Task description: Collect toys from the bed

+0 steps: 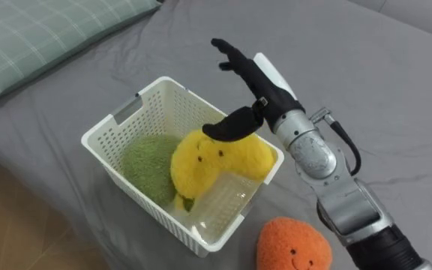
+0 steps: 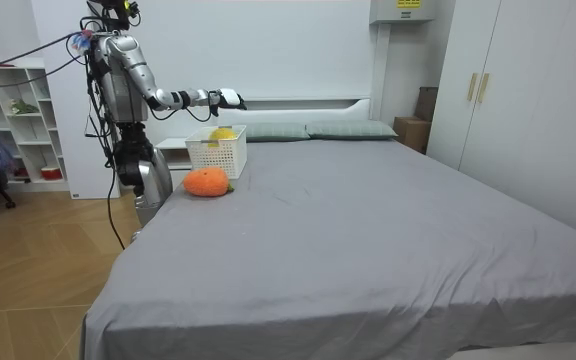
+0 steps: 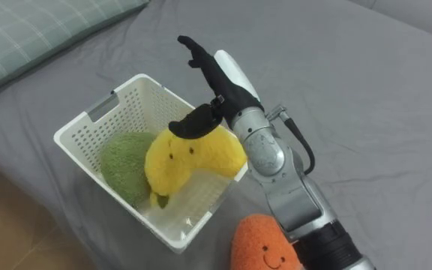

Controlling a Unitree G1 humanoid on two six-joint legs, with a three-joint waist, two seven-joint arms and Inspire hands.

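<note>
Above the basket (image 1: 118,118) on the bed (image 1: 396,112), the right hand (image 1: 259,84) hovers with its fingers (image 1: 231,56) stretched straight and its thumb spread low, just over the yellow toy (image 1: 216,161); it holds nothing. The yellow toy lies in the basket against the rim, beside a green toy (image 1: 145,161). An orange toy (image 1: 295,244) sits on the bed just outside the basket. A pillow (image 1: 43,37) lies beyond.

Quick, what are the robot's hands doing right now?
Right hand: open, fingers straight, over the yellow toy in the basket.
Left hand: cannot be told.
</note>
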